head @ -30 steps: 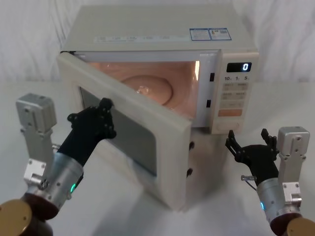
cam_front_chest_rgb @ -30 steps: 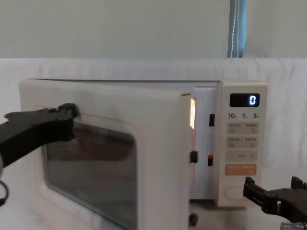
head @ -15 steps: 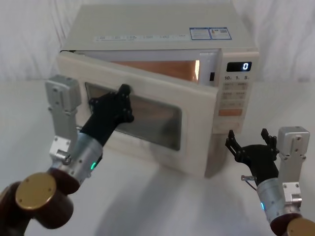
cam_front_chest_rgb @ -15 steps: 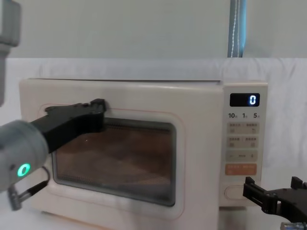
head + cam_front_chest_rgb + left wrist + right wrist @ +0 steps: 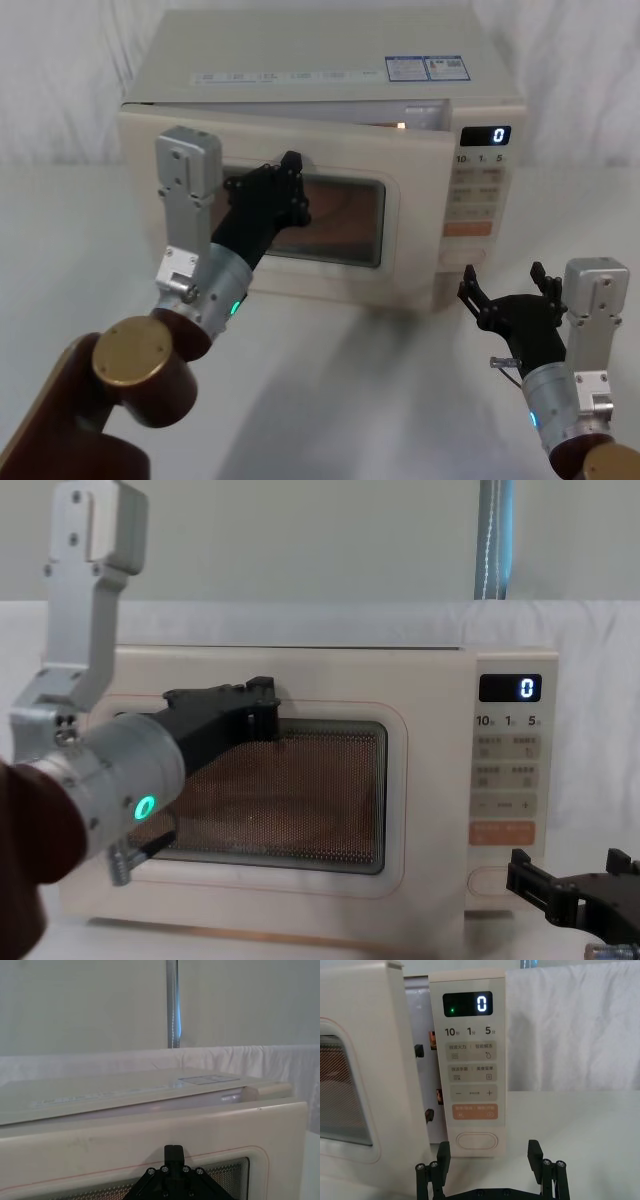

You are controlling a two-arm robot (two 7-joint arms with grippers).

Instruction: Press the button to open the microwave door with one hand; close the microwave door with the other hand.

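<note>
The cream microwave door [image 5: 412, 232] with its dark window stands almost closed, with a narrow lit gap left at its right edge. My left gripper [image 5: 289, 182] is shut, and its tips rest against the door's upper frame above the window [image 5: 262, 702] [image 5: 173, 1153]. In the right wrist view the door [image 5: 365, 1035] stands slightly off the body, with the latch slots showing in the gap. The plain cream pill-shaped button [image 5: 477, 1140] sits at the bottom of the control panel. My right gripper [image 5: 489, 1159] hangs open just in front of and below the button [image 5: 487, 882], not touching it.
The microwave stands on a white cloth-covered table [image 5: 380, 390] with a white curtain behind. The control panel [image 5: 480, 195] shows a lit "0" display and an orange key [image 5: 475, 1112] above the button. Open table lies in front of the microwave, between my two arms.
The door swung from wide open to nearly closed, with my left gripper moving forward and to the right against it. My right gripper stayed where it was.
</note>
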